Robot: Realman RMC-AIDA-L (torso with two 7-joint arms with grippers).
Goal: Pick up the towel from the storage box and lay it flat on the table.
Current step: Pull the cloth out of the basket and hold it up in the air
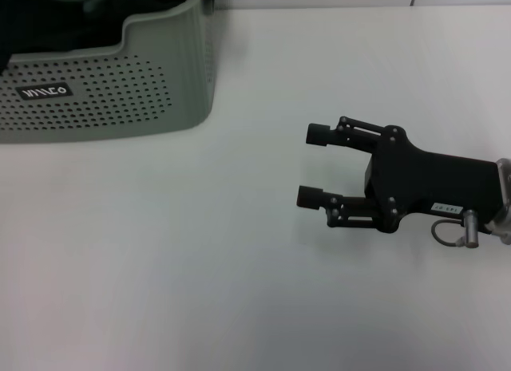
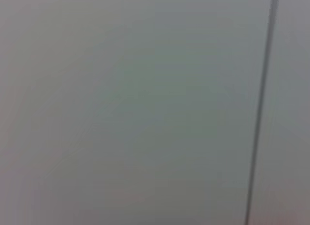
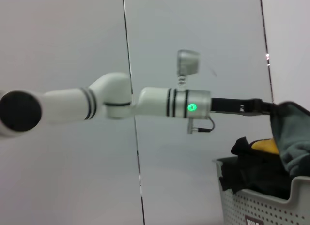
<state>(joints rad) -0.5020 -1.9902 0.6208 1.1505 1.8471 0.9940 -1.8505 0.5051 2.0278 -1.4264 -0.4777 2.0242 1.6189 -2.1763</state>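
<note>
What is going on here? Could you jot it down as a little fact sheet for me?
Setting: white table
Storage box: far left corner of the table, with dark items and something yellow inside
Towel: lifted above the box, draped from the left gripper
Left arm: stretched out over the box
Right gripper: high over the table to the right, jaws open and empty, pointing toward the box

Pale grey-green perforated storage box [image 1: 112, 84] on white table [image 1: 200, 251], dark green towel [image 3: 290, 133] lifted above its rim.
</note>
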